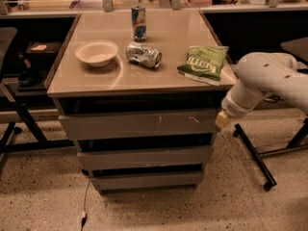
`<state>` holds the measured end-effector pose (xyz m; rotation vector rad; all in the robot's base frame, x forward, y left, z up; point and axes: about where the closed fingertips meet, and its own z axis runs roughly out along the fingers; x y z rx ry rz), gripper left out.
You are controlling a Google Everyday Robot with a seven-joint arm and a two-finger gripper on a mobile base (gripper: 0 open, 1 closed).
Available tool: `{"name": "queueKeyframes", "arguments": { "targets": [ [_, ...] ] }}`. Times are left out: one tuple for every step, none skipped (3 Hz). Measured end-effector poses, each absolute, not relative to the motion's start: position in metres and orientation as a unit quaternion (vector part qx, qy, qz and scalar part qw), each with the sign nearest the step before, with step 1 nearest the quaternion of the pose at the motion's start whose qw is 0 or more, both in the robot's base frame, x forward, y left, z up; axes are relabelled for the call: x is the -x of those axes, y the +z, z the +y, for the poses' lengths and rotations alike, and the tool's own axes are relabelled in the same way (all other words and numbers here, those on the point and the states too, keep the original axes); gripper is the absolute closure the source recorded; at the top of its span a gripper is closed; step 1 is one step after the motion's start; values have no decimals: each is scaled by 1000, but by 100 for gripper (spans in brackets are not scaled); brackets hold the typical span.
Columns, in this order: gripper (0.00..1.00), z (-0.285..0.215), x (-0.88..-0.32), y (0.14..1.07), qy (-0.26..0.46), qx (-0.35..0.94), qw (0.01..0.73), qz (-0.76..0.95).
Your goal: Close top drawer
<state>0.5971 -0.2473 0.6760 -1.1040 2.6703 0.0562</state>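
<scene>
The top drawer is the widest grey front under the tan counter, with small pale scratches right of centre. It stands out slightly from the cabinet, a dark gap showing above it. My white arm comes in from the right, and my gripper sits at the drawer front's right end, touching or nearly touching its corner.
On the counter stand a white bowl, a crushed can on its side, an upright can and a green chip bag. Two narrower grey drawer fronts lie below. A black stand leg crosses the floor at right.
</scene>
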Motion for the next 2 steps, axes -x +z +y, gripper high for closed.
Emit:
{"name": "queueKeyframes", "arguments": {
  "targets": [
    [100, -292, -508, 710, 47, 338, 81, 937],
    [89, -309, -468, 729, 50, 323, 62, 943]
  ]
}}
